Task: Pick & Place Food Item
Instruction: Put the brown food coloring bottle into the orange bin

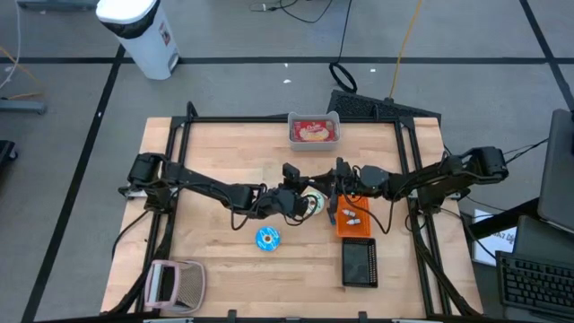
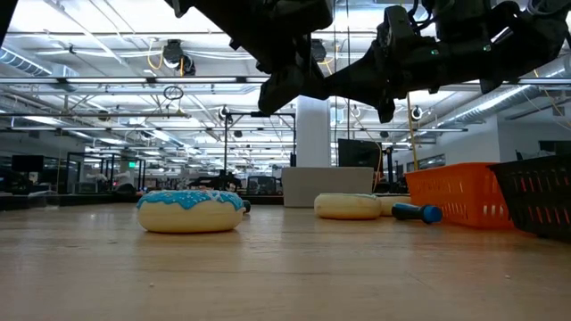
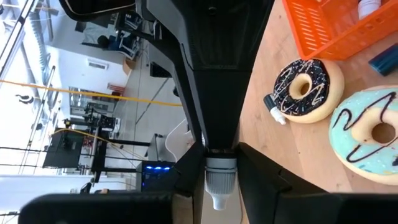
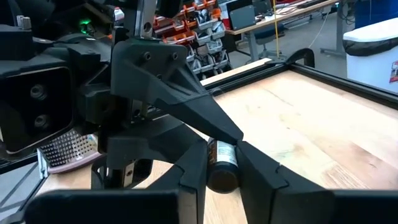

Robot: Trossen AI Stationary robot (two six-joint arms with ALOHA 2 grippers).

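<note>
Above the desk's middle: left gripper (image 1: pixel 303 201) and right gripper (image 1: pixel 334 196) stood tip to tip, both pairs of fingers (image 4: pixel 261 169) clamped on one small bottle (image 4: pixel 222 165), clear of the wood
Handover: left should probably let go only once right's hold looks firm
Left wrist view: alone showed the white cap and two donuts (image 3: pixel 305 90) below
Low view: bottle hidden
</note>
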